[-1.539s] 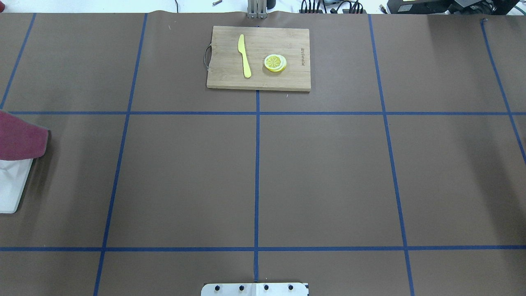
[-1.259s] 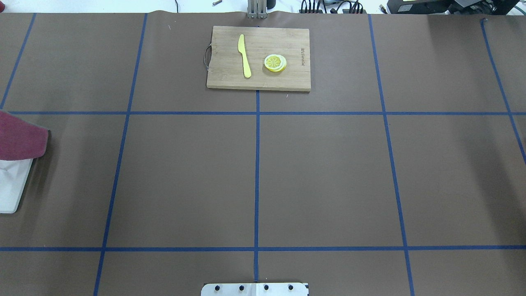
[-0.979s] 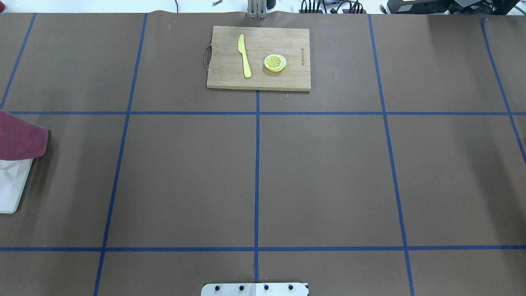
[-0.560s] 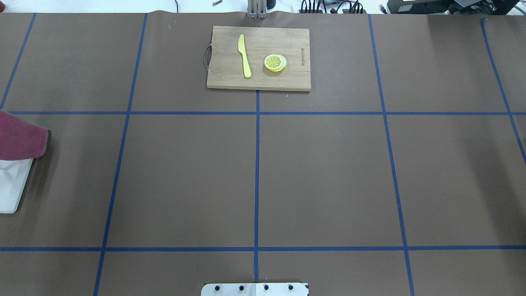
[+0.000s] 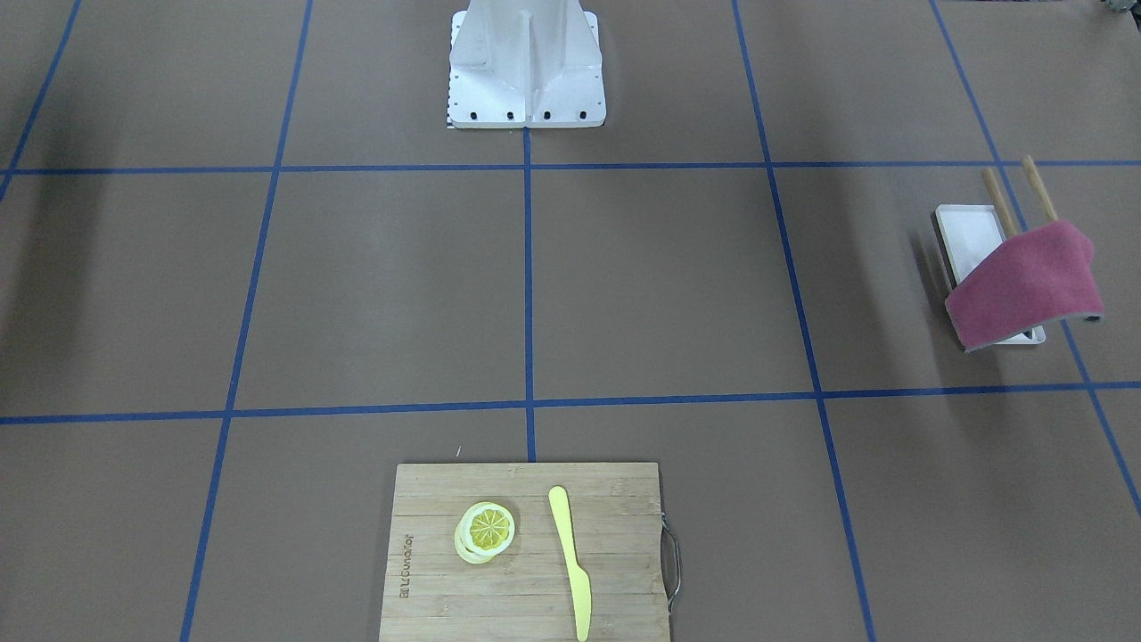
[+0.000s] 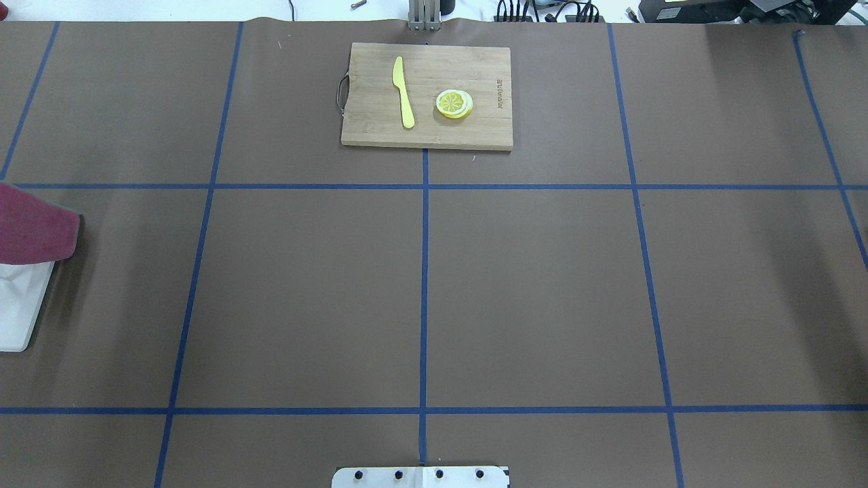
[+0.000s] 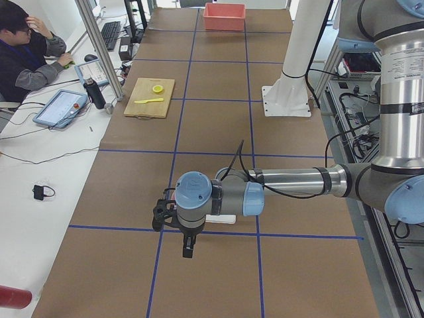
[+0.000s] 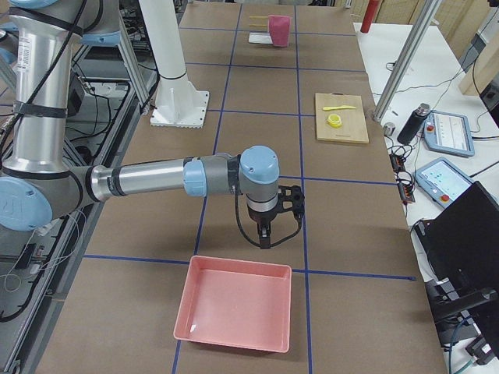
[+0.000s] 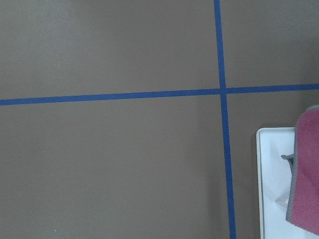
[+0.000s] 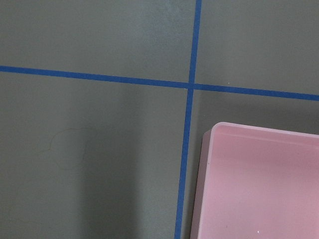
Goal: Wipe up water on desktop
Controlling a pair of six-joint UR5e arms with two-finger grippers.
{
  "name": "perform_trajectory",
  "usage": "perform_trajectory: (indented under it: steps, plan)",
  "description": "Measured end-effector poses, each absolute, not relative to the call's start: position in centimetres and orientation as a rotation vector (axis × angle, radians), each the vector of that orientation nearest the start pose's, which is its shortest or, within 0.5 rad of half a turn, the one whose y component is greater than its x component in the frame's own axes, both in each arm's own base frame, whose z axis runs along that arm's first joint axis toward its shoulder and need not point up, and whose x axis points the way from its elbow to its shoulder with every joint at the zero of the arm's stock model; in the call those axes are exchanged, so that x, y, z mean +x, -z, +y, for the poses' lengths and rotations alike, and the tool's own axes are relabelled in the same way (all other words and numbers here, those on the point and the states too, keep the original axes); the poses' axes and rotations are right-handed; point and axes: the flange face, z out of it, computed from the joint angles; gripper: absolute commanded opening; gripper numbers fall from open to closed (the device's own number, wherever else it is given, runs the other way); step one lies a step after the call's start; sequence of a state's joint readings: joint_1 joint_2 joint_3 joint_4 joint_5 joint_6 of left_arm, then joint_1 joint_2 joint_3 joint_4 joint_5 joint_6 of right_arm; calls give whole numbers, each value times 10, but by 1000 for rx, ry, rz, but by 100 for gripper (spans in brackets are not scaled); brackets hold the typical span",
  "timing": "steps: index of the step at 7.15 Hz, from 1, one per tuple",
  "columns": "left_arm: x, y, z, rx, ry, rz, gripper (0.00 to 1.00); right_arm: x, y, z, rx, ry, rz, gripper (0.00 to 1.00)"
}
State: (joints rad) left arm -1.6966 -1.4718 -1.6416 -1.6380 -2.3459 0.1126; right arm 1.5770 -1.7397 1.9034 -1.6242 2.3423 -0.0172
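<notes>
The brown desktop (image 6: 542, 291) with blue tape lines fills the overhead and front views (image 5: 660, 285); I see no clear water on it, only a faint curved outline on the desktop in the right wrist view (image 10: 65, 149). A dark red cloth (image 5: 1025, 285) hangs over a wooden rack on a white tray (image 5: 967, 236) at the robot's far left, also in the overhead view (image 6: 34, 227) and left wrist view (image 9: 306, 174). My left gripper (image 7: 189, 248) points down beside that tray. My right gripper (image 8: 265, 236) points down near a pink tray. I cannot tell whether either is open or shut.
A bamboo cutting board (image 6: 475, 68) with a yellow knife (image 6: 404, 95) and lemon slices (image 6: 454, 104) lies at the far middle. An empty pink tray (image 8: 234, 308) sits at the robot's right end, also in the right wrist view (image 10: 259, 184). A white stand is at the middle of the table's near edge. An operator (image 7: 26, 53) sits across.
</notes>
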Motion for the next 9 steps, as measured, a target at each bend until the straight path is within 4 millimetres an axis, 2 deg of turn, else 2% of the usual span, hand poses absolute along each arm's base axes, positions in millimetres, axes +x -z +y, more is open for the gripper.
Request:
perform_trajectory:
  steps: [2,4,6,8,9]
  plan:
    - [-120,-649,-450,177,-19,779,99,66,-575,-422,121,66,-780,100]
    - [-117,-628,-459,319,-74,812,99,65,-568,-426,136,73,-785,100]
    - [-112,-610,-468,388,-47,845,98,65,-567,-427,139,74,-785,100]
    - [-95,-595,-475,431,-46,881,98,66,-568,-427,137,73,-782,100]
    - [-85,-594,-477,433,-59,885,99,66,-569,-426,136,72,-780,100]
